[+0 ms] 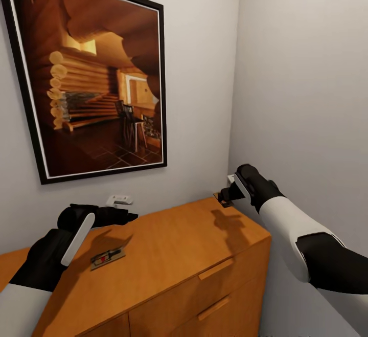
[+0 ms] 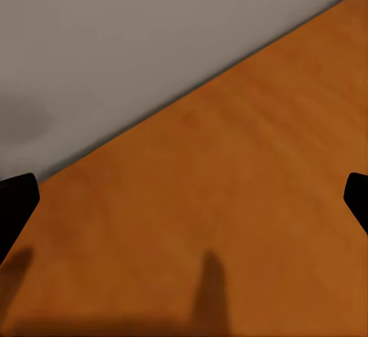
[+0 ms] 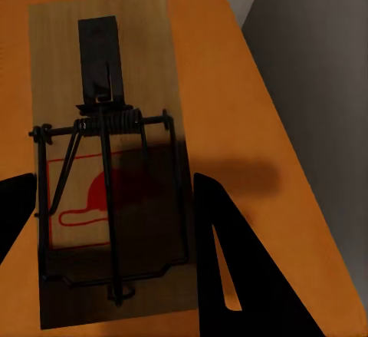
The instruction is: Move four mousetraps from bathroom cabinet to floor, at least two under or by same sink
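— Mousetraps were seen on the cabinet top, were they not?

— Two were. In the head view one mousetrap was found lying flat midway between the front and back of the top, toward its left end, just beside the left gripper. A second mousetrap was laid out plainly in the right wrist view: a tan board with a black wire spring and a red mark, close to the right edge of the top. In the head view only a dark sliver of it was made out at the far right corner.

— How was the right gripper held?

— It was spread wide, one finger at each long side of that board; contact could not be judged. In the head view it was hidden behind its own wrist.

— And the left?

— In the left wrist view its dark fingertips were parted far, with bare orange wood and grey wall between them and nothing gripped.

— What else was shown by the head view?

— A framed picture of a log interior was hung on the wall above the cabinet, and a white part of the left gripper's wrist was seen below it.
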Robot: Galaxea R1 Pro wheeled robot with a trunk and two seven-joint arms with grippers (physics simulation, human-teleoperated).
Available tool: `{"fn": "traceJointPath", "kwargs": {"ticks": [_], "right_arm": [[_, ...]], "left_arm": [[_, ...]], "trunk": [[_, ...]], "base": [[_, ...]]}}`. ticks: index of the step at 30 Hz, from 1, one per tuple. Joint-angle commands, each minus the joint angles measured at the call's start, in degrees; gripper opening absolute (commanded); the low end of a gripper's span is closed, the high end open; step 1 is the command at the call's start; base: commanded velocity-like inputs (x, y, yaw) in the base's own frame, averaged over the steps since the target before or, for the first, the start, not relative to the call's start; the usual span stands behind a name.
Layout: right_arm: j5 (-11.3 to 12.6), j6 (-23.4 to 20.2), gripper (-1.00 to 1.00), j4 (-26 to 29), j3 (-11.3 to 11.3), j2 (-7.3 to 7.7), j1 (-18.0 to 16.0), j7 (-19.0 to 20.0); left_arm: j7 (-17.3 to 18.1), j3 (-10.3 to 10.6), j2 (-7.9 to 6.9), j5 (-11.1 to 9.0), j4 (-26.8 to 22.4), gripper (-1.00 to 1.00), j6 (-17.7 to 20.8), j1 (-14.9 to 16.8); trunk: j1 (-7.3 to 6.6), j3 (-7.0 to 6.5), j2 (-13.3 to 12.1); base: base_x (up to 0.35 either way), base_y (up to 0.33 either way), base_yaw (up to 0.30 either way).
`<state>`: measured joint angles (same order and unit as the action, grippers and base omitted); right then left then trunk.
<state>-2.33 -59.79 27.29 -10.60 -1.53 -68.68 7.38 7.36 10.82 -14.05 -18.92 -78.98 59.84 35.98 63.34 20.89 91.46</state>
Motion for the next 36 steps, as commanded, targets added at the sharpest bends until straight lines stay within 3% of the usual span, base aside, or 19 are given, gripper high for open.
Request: {"fn": "traceJointPath", "kwargs": {"ticks": [1,20,36], "right_arm": [[-0.1,-0.2,-1.0,0.0,-0.2,0.03,0.0,0.3],[0.0,-0.2,-1.0,0.0,-0.2,0.05,0.0,0.4],[-0.1,-0.2,-1.0,0.0,-0.2,0.12,0.0,0.4]], "left_arm": [[0.5,0.1,-0.03,0.5,0.0,1.0,0.2,0.1],[0.5,0.1,-0.04,0.5,-0.1,1.0,0.2,0.1],[0.6,0.2,0.04,0.5,-0.2,1.0,0.2,0.1]], "trunk": [[0.0,0.17,0.0],[0.0,1.88,0.0],[0.0,2.05,0.0]], "base": [[0.0,0.0,0.0],[0.0,0.0,0.0],[0.0,0.0,0.0]]}}
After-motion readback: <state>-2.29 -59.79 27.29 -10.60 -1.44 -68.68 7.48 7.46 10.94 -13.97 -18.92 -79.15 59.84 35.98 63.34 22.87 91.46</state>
